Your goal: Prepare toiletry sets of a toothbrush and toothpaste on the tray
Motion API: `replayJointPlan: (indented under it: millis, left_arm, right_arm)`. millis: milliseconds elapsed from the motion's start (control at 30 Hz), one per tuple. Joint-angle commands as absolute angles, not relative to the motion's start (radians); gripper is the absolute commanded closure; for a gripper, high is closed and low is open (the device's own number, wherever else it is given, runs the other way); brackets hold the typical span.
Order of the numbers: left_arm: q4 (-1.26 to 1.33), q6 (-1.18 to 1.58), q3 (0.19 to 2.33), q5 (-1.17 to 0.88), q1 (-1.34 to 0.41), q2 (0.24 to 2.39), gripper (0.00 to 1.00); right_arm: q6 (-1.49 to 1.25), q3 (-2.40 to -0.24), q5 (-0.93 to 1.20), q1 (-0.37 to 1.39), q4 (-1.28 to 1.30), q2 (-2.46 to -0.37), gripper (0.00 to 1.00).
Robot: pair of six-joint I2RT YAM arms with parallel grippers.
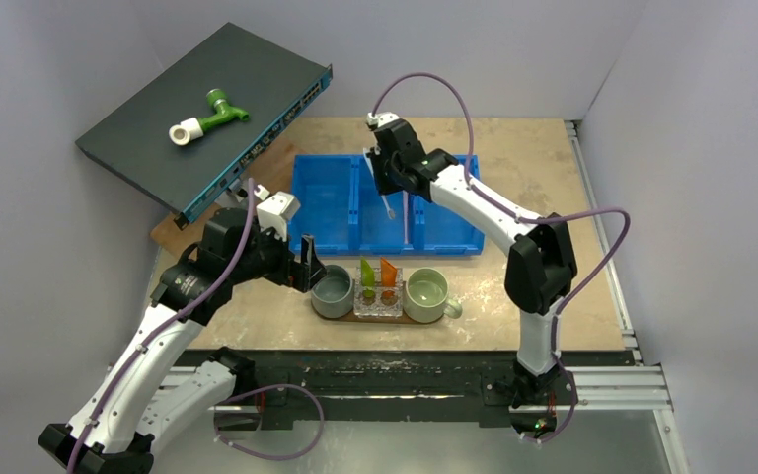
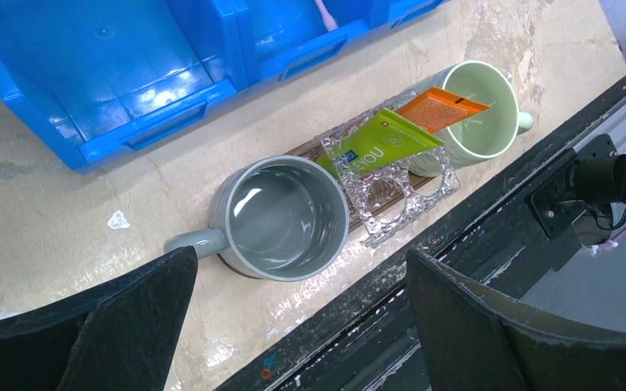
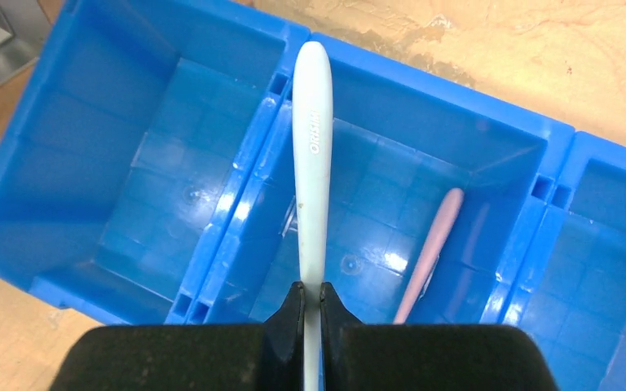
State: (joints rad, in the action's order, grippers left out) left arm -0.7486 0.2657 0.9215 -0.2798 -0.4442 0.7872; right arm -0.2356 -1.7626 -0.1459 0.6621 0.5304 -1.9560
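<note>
The right gripper (image 3: 310, 297) is clamped on the pale blue toothbrush (image 3: 310, 163), lifted over the middle compartment of the blue bin (image 3: 114, 204). The pinch sits near the middle, so the brush juts out on both sides of the fingertips. The brush head shows past the fingers on the near side.

It's a light, stiff, slim and glossy piece of plastic. I'd expect it to weigh nothing but pivot easily in such a narrow grip, so any knock on a rim could swing it. The pink toothbrush (image 3: 432, 252) lies loose on the floor of that same compartment, to the right of the held one. It's the same awkward shape, best pinched across its thin sides.

At the near edge, the lime-green tube (image 2: 383, 142) and orange tube (image 2: 440, 110) lean in a clear glass holder (image 2: 391, 191) between a grey mug (image 2: 281, 216) and a green mug (image 2: 477, 110), all on the dark oval tray (image 1: 395, 319). The left gripper (image 1: 306, 265) hangs spread wide and empty just left of the grey mug.
</note>
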Motion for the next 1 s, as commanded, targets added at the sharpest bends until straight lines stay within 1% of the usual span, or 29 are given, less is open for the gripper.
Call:
replayJointPlan:
  millis: [0,400,633,833,967]
  left_arm:
    - [-0.708,0.246,0.925,-0.286,-0.44,0.781,0.01]
    - [-0.695,0.288,0.958,-0.353,-0.44,0.787,0.01]
    - [-0.709,0.325,1.052,-0.426,-0.44,0.826,0.0]
    - [-0.762,0.358,1.164,-0.475,-0.44,0.888,0.0]
    - [-0.789,0.389,1.225,-0.514,-0.44,0.934,0.0]
  right_arm:
    - [-0.27,-1.742,-0.146,0.664,0.469,-1.873,1.0]
    - [-0.226,-1.689,-0.081,0.664,0.466,-1.702,1.0]
    - [-0.156,-1.558,-0.004,0.667,0.422,-1.552,1.0]
    - [-0.064,-1.465,-0.003,0.7,0.443,-1.42,1.0]
    - [-0.007,-1.384,-0.032,0.758,0.435,-1.332,1.0]
